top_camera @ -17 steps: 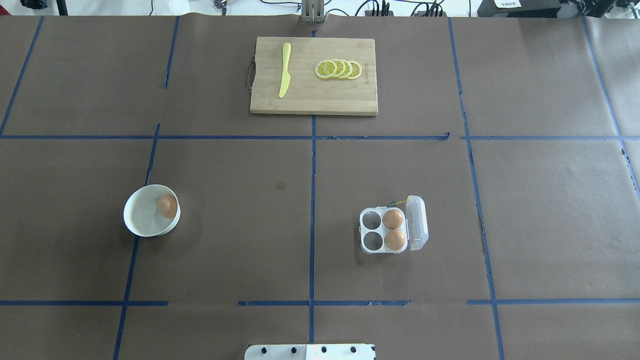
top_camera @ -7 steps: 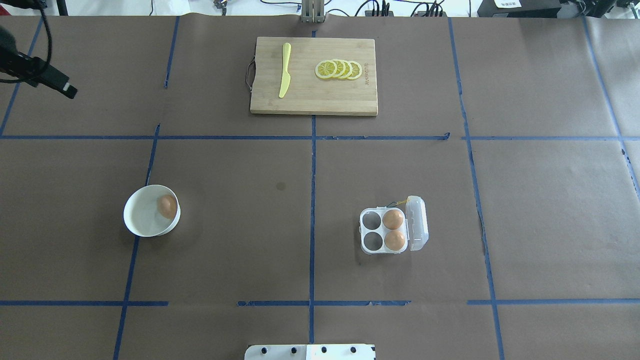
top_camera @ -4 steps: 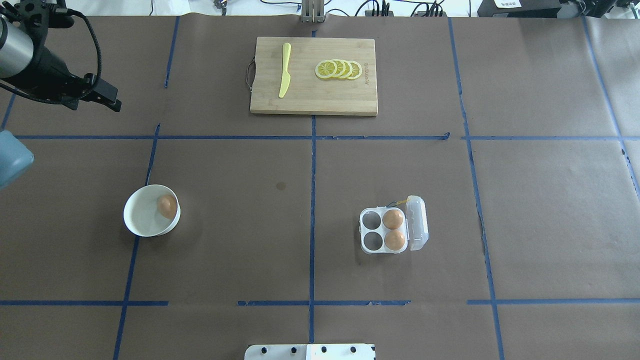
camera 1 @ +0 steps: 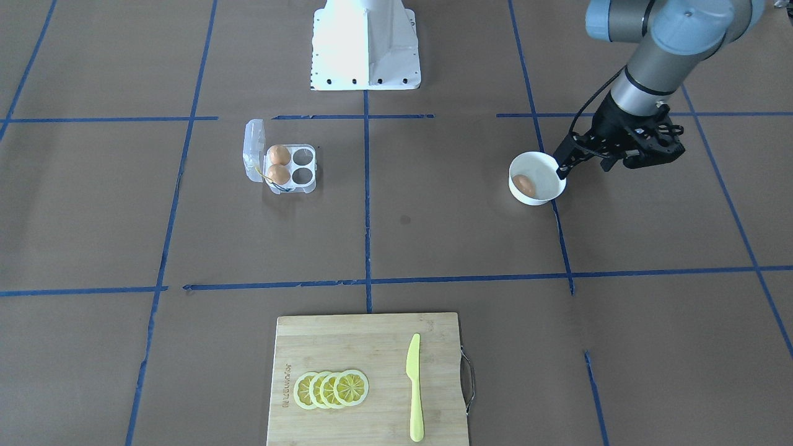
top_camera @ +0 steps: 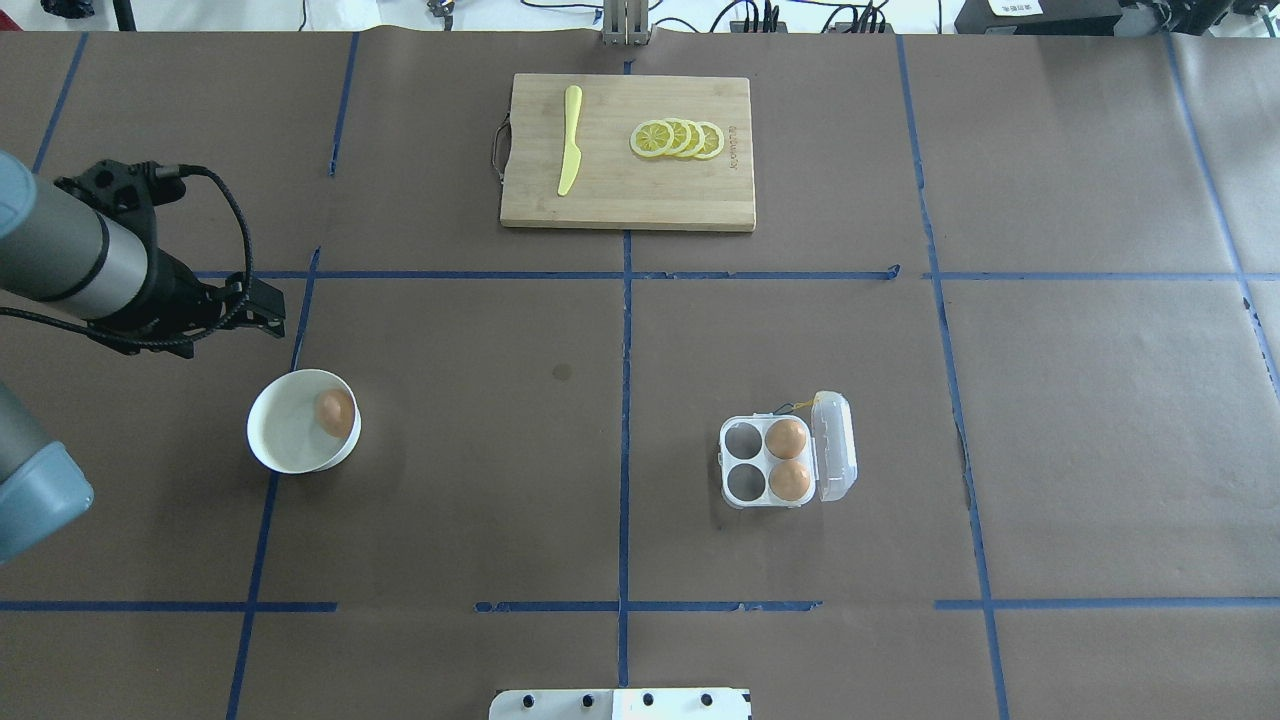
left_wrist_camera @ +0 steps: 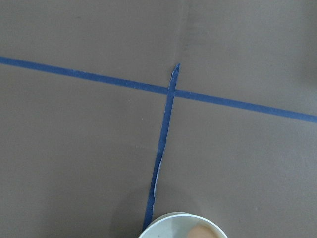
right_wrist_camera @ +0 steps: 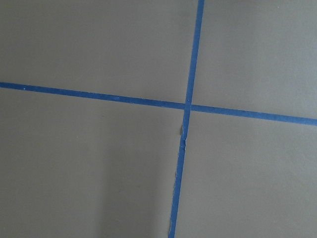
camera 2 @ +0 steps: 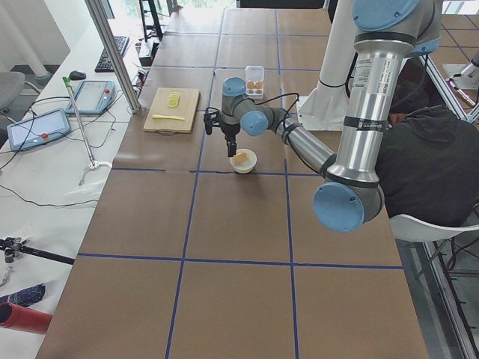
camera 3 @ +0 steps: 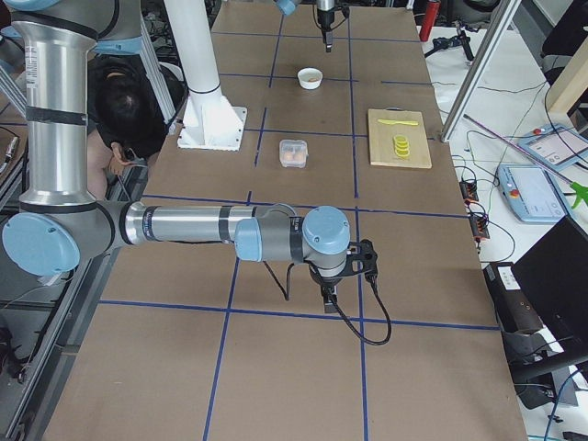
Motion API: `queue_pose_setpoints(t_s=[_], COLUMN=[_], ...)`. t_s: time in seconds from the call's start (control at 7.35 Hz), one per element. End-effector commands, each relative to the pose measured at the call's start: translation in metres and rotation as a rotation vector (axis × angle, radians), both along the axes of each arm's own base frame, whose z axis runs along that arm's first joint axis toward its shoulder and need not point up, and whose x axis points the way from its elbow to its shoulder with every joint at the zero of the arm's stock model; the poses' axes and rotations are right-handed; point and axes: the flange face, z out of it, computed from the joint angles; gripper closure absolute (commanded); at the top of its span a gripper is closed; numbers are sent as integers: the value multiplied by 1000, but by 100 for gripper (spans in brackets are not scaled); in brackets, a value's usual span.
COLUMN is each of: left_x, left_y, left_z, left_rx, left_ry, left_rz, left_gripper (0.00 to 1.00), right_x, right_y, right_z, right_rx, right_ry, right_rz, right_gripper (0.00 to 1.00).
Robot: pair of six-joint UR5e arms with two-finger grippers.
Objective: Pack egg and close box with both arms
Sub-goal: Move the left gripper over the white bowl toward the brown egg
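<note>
Brown paper covers the surface (top_camera: pixel 450 480), ruled into large squares by blue tape lines (top_camera: pixel 625 350). At the top centre of the overhead view lies a wooden board (top_camera: pixel 640 195) with a yellow knife (top_camera: pixel 570 140) and a fan of lemon slices (top_camera: pixel 678 139). A white pedestal (camera 1: pixel 365 43) stands at the top of the front-facing view. At middle left of the overhead view the egg (top_camera: pixel 334 412) lies in a white bowl (top_camera: pixel 270 440), against its right wall. Right of centre, well apart from the bowl, sits the box (top_camera: pixel 744 438) with its lid (top_camera: pixel 834 445) swung open to the right. Two more eggs (top_camera: pixel 786 438) fill the cells beside the lid, and the two left cells are bare. The left claw (top_camera: pixel 265 305) hangs just up and left of the bowl, and its fingers are wide apart. The left wrist camera catches the bowl's rim and part of the egg at the bottom edge. The right claw (camera 3: pixel 328 292) points down over a tape line at lower centre of the right-side view, and its state cannot be told. Beyond the surface, the left-side view shows a white bench (camera 2: pixel 45 172) with tablets (camera 2: pixel 36 127) and a keyboard (camera 2: pixel 120 54), and a person (camera 2: pixel 430 161) in dark clothes sits at the right edge.
</note>
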Motion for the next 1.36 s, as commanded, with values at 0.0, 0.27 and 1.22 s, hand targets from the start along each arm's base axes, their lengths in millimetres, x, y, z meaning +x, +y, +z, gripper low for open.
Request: queue_pose_setpoints(t_s=[0.0, 0.27, 1.22], left_x=[31, 52, 87], left_y=[19, 28, 22], left_z=[2, 2, 29], left_rx=[-45, -48, -48], left_ry=[-11, -14, -78], left_rz=[-17, 18, 27], left_gripper=[17, 18, 18], right_x=[0, -1, -1], right_y=[5, 3, 4], right_z=[6, 5, 4], right_rx=[-12, -47, -24], right_ry=[2, -9, -6], right_rz=[0, 29, 31], right_gripper=[0, 0, 0])
